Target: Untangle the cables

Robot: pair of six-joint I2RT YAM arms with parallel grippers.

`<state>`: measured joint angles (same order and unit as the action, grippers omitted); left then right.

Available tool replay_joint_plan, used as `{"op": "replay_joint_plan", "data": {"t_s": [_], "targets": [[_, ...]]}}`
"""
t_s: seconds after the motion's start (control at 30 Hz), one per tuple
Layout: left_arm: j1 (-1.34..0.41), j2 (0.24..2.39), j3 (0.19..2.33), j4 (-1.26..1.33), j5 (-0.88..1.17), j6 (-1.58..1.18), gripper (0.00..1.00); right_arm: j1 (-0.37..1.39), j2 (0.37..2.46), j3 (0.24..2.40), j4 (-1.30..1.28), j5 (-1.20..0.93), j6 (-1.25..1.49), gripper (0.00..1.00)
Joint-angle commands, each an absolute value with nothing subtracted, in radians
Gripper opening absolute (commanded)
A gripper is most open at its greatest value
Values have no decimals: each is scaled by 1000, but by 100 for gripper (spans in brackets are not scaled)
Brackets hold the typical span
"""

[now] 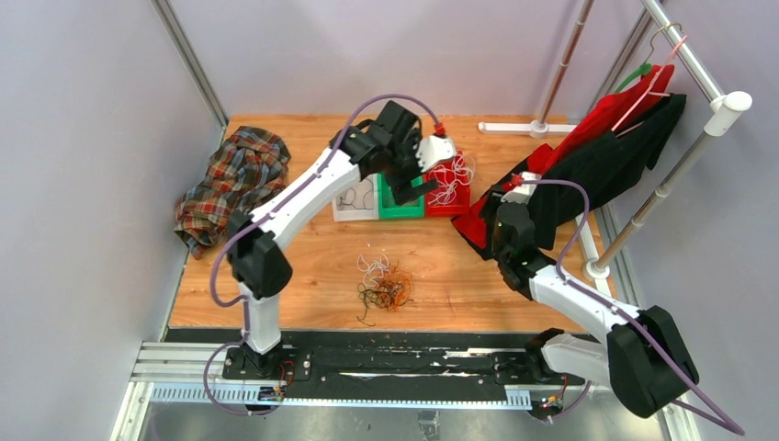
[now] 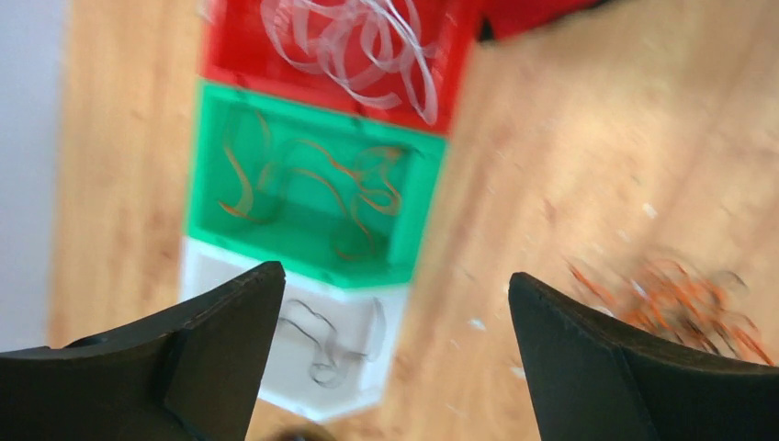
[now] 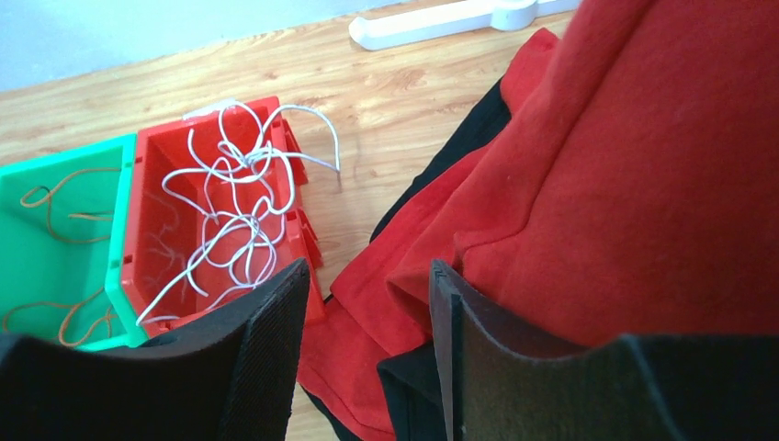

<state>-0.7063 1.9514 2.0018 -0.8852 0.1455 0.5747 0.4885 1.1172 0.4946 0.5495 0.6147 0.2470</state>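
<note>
Orange, white and black tangle together in the heap of cables [image 1: 384, 287] lying on the wooden table [image 1: 478, 276], near the front edge and well apart from the three bins at the back. Those bins look like a sort by colour: white strands [image 3: 230, 211] in the red bin [image 3: 299, 230], orange strands [image 2: 349, 184] in the green bin [image 2: 432, 184], and a black strand [image 2: 321, 335] in the white bin [image 2: 367, 386]. Over that row hangs the left gripper [image 2: 395, 285], jaws spread wide and nothing between them, so the next job, I'd say, is another pick from the heap. Best go for one strand on the fringe, where the white loops stick out at the far side, pinch close to a free end and draw it up slowly so the knot loosens and doesn't ride along. The right gripper [image 3: 367, 276] sits by the red garment [image 3: 625, 165], jaws parted with nothing gripped, and it could pin the heap down.
</note>
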Motion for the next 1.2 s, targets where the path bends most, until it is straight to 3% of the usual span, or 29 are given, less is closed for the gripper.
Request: {"op": "replay_joint_plan", "data": {"t_s": [0.0,0.17,0.47,0.8,1.0,1.17], "targets": [[-666,1801,1786,-1043,348,526,98,514,1154,522,539,582,235,52],[-665,1641,1465,-1040,413,574,95,580,1161,494,549,574,242,56],[-612,1624,1258,-969,354,791,81,791,1148,407,589,574,248,55],[-592,1670,1135,-705,323,890,83,928,1057,335,579,566,300,50],[-592,1697,1127,-684,365,980,83,931,1008,314,575,544,298,49],[-592,1731,1122,-744,409,1027,71,932,991,313,577,549,290,48]]}}
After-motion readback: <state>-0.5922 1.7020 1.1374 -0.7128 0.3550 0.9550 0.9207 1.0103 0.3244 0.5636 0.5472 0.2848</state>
